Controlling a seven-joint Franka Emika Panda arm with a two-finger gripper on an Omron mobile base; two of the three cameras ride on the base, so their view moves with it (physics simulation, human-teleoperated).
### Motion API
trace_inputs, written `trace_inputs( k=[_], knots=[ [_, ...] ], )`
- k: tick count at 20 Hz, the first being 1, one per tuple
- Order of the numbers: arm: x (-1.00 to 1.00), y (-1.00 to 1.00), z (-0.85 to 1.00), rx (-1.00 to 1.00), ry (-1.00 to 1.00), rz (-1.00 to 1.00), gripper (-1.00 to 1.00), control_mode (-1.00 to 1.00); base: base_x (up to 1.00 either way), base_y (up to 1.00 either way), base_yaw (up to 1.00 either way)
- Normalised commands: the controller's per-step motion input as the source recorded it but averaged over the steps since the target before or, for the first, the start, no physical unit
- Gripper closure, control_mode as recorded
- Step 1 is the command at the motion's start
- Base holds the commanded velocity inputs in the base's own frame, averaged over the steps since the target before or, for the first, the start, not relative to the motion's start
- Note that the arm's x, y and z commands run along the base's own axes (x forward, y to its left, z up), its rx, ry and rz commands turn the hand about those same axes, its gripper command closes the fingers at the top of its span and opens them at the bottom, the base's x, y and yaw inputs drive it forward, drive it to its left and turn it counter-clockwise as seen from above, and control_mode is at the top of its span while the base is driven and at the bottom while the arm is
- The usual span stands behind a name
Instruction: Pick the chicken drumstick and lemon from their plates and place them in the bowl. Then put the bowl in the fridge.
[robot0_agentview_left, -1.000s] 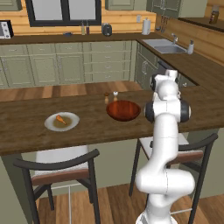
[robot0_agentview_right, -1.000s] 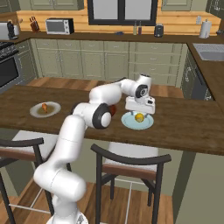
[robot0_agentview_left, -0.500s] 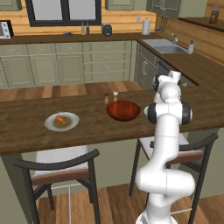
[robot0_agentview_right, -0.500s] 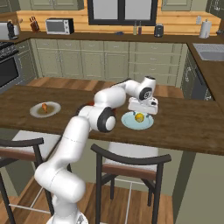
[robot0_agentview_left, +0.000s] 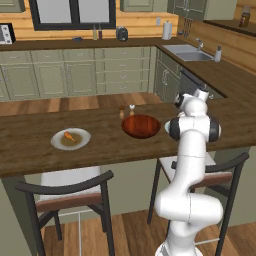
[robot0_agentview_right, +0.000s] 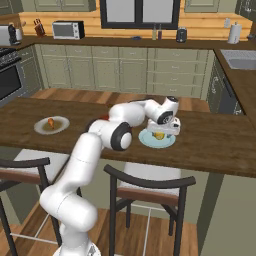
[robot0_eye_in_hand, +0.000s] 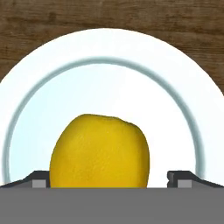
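The lemon (robot0_eye_in_hand: 99, 151), bright yellow and slightly dimpled, sat on the pale green-blue plate (robot0_eye_in_hand: 109, 74) near the front edge of the dark wooden counter (robot0_agentview_right: 210, 145). The gripper (robot0_agentview_right: 160, 134) hung just over it with its jaws spread wide, one finger tip (robot0_eye_in_hand: 39, 179) on either side of the fruit, not touching it. Bare plate ringed the lemon on every side. To the left, the reddish-brown bowl (robot0_agentview_left: 141, 125) stood hollow and glossy, two small shakers (robot0_agentview_left: 125, 111) just behind it. Farther left, the orange-brown chicken drumstick (robot0_agentview_left: 69, 136) lay on the white-rimmed plate (robot0_agentview_left: 71, 139). Two dark chairs (robot0_agentview_left: 70, 192) stood at the counter's near side; green cabinets (robot0_agentview_right: 125, 72) lined the far wall.
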Motion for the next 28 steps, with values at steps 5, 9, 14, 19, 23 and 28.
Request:
trace_inputs(
  k=[5, 9, 14, 19, 23, 28],
  knots=[
    [0.16, 0.0, 0.0, 0.0, -0.06, 0.0, -1.0, -1.0, 0.0, 0.0, 0.0],
    [0.0, 0.01, -0.01, 0.0, 0.0, 0.0, 1.0, -1.0, 0.0, 0.0, 0.0],
    [-0.02, 0.0, 0.16, 0.0, 0.0, 0.0, 1.0, -1.0, 0.0, 0.0, 0.0],
    [-0.42, 0.23, 0.93, 0.0, 0.0, -0.02, 1.0, -1.0, 0.0, 0.0, 0.0],
    [-0.72, 0.75, 0.79, -0.03, 0.01, -0.02, 1.0, -1.0, 0.0, 0.0, 0.0],
    [-0.73, 0.99, 0.25, -0.08, 0.0, -0.02, 1.0, -1.0, 0.0, 0.0, 0.0]
  ],
)
